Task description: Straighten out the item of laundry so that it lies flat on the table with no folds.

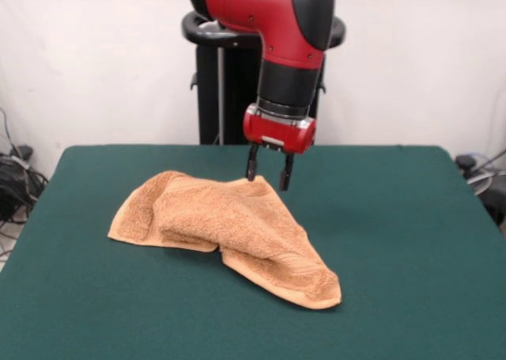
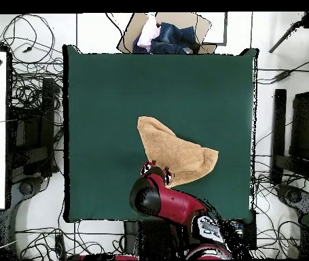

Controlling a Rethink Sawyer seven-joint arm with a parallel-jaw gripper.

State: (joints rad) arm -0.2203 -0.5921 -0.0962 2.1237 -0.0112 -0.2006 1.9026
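Towel (image 1: 237, 229): orange-tan terry, crumpled and folded over itself, lying near the middle of the green table (image 1: 411, 241), one corner stretched toward the table's front edge. My gripper (image 1: 269, 172): fingers apart, holding nothing, tips just above the towel's raised far edge. In front of the table: a box of clothes (image 2: 165, 35)
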